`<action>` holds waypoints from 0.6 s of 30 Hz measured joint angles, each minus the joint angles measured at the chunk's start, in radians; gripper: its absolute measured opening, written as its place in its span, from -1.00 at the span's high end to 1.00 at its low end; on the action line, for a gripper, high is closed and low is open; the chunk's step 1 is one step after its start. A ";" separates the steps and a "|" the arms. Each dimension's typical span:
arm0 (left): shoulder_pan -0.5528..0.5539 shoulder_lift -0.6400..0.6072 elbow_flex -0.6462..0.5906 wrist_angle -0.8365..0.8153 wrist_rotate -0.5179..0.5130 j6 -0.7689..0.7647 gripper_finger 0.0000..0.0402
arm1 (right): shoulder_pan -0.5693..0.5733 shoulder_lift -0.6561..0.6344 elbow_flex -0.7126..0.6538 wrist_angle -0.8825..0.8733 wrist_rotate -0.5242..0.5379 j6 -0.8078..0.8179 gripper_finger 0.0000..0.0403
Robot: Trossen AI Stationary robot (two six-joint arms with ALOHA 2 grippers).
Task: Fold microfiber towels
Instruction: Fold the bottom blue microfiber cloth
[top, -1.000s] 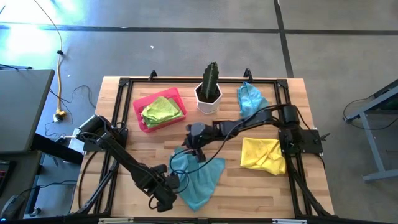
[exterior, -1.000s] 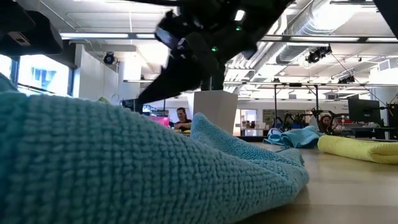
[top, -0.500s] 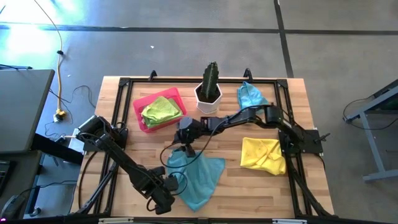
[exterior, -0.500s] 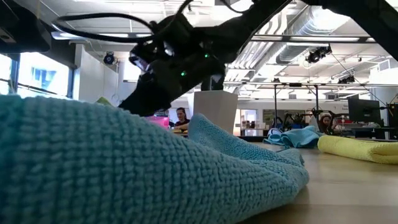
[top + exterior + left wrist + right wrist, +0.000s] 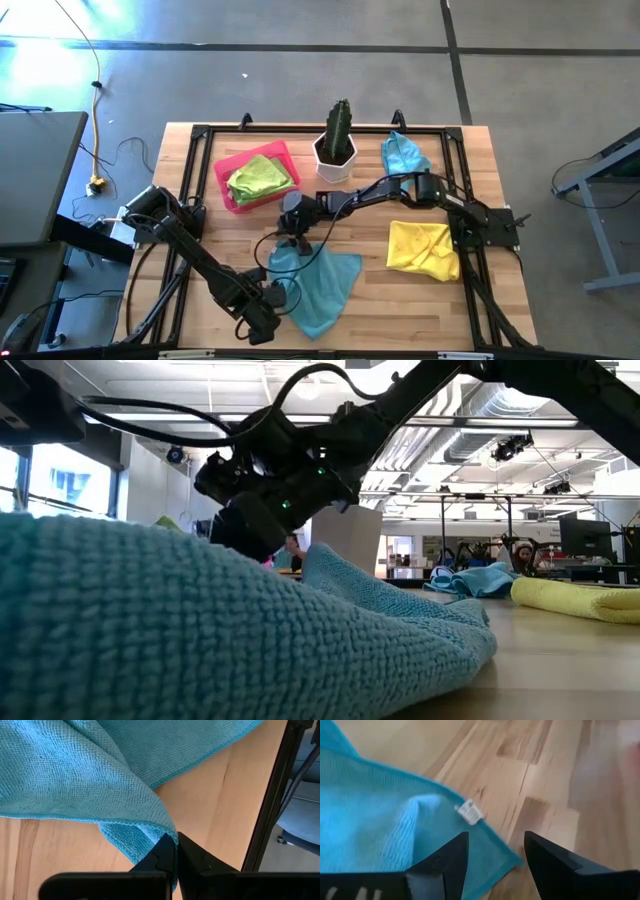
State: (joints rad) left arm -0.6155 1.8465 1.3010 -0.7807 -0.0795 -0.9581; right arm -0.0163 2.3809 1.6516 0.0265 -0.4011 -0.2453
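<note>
Moving toward the pink tray (image 5: pixel 227 167), the right end effector (image 5: pixel 492 851) now hovers partly open over the light blue towel's (image 5: pixel 318 281) white-tagged corner, tag (image 5: pixel 469 812) unreadable; the left end effector (image 5: pixel 176 851) pinches its opposite edge.

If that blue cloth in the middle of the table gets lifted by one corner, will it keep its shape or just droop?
Probably droop: the blue cloth already lies in soft folds and humps. The left gripper is shut on one edge, and the fabric bends limply around it. Its looped weave looks grippy, so it likely won't slip out. The right gripper is open over a corner with a small tag.
</note>
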 joint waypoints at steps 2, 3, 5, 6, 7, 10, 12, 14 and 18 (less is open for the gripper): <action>0.000 0.000 0.000 0.003 0.000 0.000 1.00 | 0.001 0.001 0.000 -0.018 0.000 0.000 0.08; 0.000 0.000 0.000 0.006 0.000 0.000 1.00 | 0.002 0.003 0.000 -0.024 0.000 -0.001 0.08; 0.000 -0.006 0.000 0.011 0.000 0.000 1.00 | 0.003 0.007 0.000 -0.031 -0.001 -0.007 0.08; 0.000 -0.010 0.000 0.019 -0.001 0.000 1.00 | 0.003 0.007 0.000 -0.038 0.000 -0.008 0.09; 0.000 -0.011 0.000 0.029 -0.004 0.000 1.00 | 0.004 0.007 0.001 -0.043 0.005 -0.010 0.10; -0.001 -0.013 0.000 0.027 -0.008 0.000 1.00 | 0.005 0.007 0.002 -0.054 0.020 -0.010 0.16; -0.001 -0.016 0.000 0.031 -0.011 0.000 1.00 | 0.006 0.007 0.002 -0.056 0.027 -0.007 0.24; -0.001 -0.016 0.000 0.031 -0.015 0.000 1.00 | 0.005 0.007 0.002 -0.065 0.029 -0.002 0.33; -0.001 -0.016 0.000 0.031 -0.015 0.000 1.00 | 0.010 0.004 0.003 -0.097 0.070 -0.011 0.55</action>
State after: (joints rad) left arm -0.6163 1.8301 1.3014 -0.7494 -0.0944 -0.9581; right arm -0.0061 2.3852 1.6550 -0.0704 -0.3313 -0.2560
